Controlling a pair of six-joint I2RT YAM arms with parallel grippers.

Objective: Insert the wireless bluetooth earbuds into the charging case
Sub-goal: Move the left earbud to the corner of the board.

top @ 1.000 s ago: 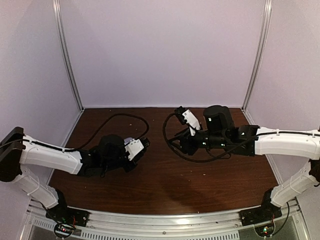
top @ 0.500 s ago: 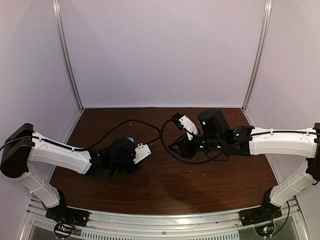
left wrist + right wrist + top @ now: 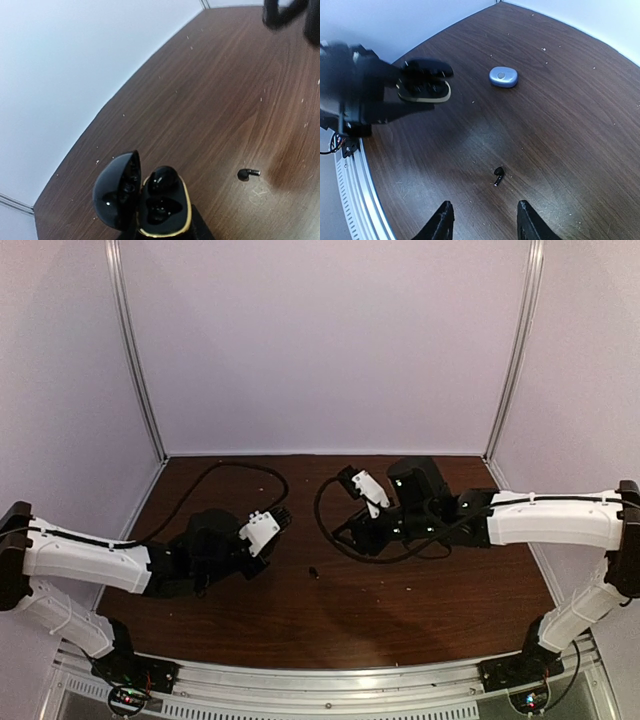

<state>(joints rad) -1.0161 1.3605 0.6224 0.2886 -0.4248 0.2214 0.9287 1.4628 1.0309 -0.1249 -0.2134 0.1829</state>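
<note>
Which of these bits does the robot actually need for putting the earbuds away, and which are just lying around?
Needed: black earbud, loose on the table; open black charging case, held in the left gripper.
Lying about for now: closed blue case, untouched; black cable looped at the back.

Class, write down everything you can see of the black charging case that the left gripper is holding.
The black charging case is a glossy, rounded, plastic-looking shell with a gold rim around its base. Its domed lid stands hinged open to one side, showing two dark wells; their contents are unclear. The left gripper holds it by the base, opening facing up, seemingly off the wooden table.
</note>
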